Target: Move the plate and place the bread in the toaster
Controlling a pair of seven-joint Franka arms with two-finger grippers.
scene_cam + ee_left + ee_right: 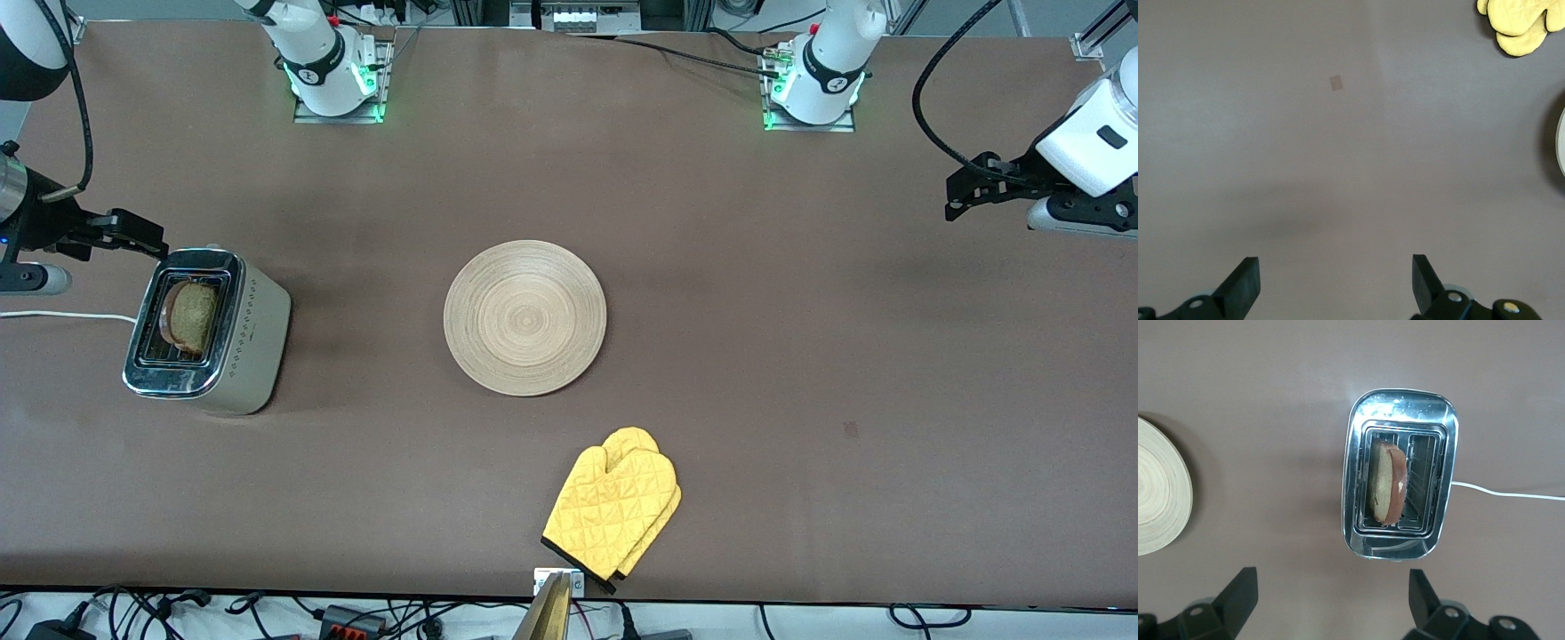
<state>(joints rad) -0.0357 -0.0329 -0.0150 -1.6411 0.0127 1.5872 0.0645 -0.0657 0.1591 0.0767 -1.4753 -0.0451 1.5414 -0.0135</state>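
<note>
The round light-wood plate (524, 317) lies bare in the middle of the table; its edge also shows as the plate (1561, 143) and the plate (1155, 497). The toaster (244, 342) stands toward the right arm's end. The brown bread (189, 317) stands upright in one slot, as the bread (1388, 483) in the toaster (1358, 453) shows from above. My right gripper (133, 233) hangs open and empty over the table beside the toaster; the right gripper (1333, 600) holds nothing. My left gripper (973, 187) waits open over bare table at the left arm's end, and the left gripper (1336, 283) is empty.
A yellow oven mitt (613, 513) lies near the table's front edge, nearer the camera than the plate; the mitt (1518, 23) also shows in the left wrist view. The toaster's white cord (62, 315) runs off the right arm's end of the table.
</note>
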